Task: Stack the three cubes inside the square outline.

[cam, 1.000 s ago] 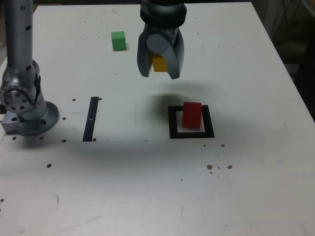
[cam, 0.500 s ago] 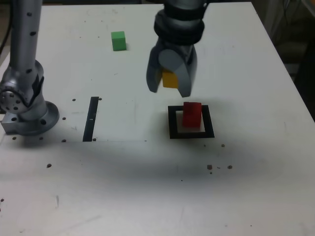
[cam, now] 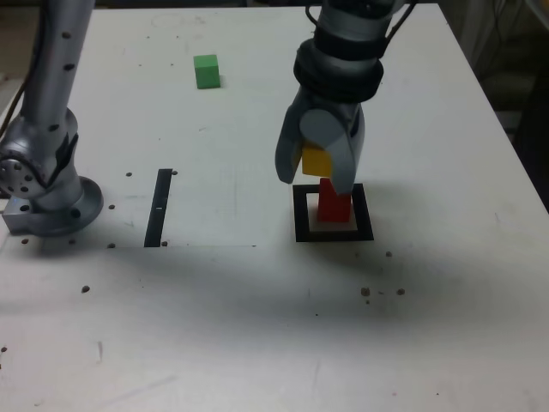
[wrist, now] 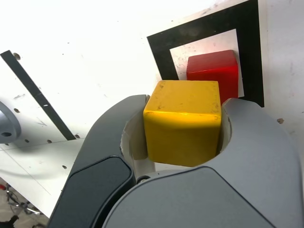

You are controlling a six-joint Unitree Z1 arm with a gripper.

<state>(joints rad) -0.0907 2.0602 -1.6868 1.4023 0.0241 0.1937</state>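
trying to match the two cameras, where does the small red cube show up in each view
Exterior view: the small red cube stands inside the black square outline at the exterior view's right of centre, its top hidden behind the grey gripper, which is shut on the small yellow cube.
Wrist view: the red cube sits on the outline's cream centre, just beyond the yellow cube.
Shared landmark: the black square outline.
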